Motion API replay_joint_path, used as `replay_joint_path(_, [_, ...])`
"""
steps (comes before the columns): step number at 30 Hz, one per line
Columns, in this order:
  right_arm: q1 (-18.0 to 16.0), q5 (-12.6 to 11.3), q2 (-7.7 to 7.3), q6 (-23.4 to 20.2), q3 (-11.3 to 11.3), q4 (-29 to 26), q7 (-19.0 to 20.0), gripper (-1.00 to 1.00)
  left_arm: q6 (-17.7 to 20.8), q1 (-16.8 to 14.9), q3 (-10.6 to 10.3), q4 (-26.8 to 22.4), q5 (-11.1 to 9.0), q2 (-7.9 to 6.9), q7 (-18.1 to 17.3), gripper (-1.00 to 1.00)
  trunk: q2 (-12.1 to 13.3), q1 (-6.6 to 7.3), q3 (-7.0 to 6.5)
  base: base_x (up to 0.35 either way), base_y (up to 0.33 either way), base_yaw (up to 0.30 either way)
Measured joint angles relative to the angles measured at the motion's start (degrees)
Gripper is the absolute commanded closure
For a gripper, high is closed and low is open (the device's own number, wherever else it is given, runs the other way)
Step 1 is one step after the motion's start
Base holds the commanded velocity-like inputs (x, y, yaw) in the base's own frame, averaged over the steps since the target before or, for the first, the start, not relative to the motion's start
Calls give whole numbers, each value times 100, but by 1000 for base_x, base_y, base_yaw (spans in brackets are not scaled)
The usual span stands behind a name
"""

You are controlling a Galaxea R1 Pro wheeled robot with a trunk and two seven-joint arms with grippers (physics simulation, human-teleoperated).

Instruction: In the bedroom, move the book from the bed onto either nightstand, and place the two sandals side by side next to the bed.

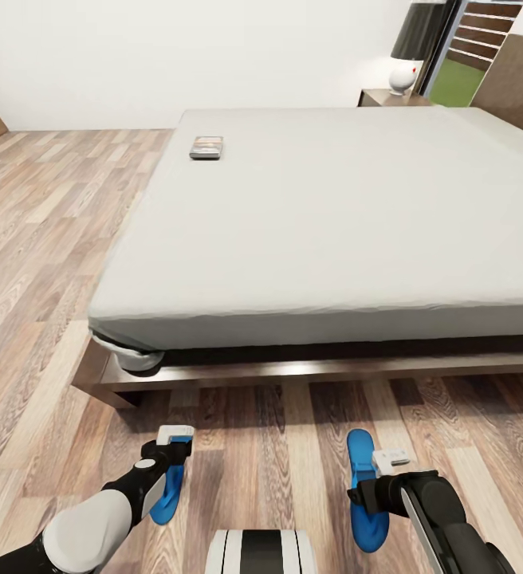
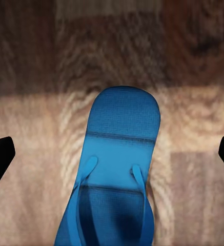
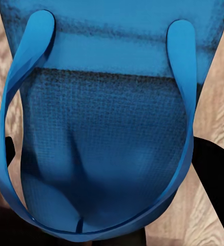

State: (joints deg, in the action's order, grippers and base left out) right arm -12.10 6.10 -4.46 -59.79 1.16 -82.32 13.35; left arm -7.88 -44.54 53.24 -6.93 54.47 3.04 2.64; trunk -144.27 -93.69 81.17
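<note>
The book [image 1: 206, 147] lies flat near the far left corner of the bed [image 1: 333, 231], whose pale mattress rests on a dark wooden frame. A dark nightstand [image 1: 385, 98] stands beyond the bed's far side. Two blue sandals lie on the plank floor in front of the bed's near long side. My left gripper [image 1: 170, 472] hovers open over the left sandal [image 1: 166, 494], its fingertips [image 2: 0, 154] wide on either side of that sandal [image 2: 119, 169]. My right gripper [image 1: 371, 494] is low over the right sandal [image 1: 363, 466], and its dark fingers [image 3: 214, 179] stand open on either side of the sole [image 3: 106, 128].
A white lamp with a dark shade [image 1: 409, 48] stands on the nightstand. The bed frame's corner [image 1: 102, 383] juts out at the left. Wood floor [image 1: 46, 239] runs along the bed's left side to a white wall.
</note>
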Motion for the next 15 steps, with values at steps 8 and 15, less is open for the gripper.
replay_joint_path(8, [0, -6, 2, 0, 0, 21, -2, 100, -3, 4, 0, 4, -5, 6, 4, -100, 0, 0, 0, 0, 0, 0])
replay_joint_path(15, [0, -10, 2, 0, 6, 28, -2, 100, 6, 10, 0, 6, -6, -2, 11, -100, 4, 8, -67, 0, 0, 0])
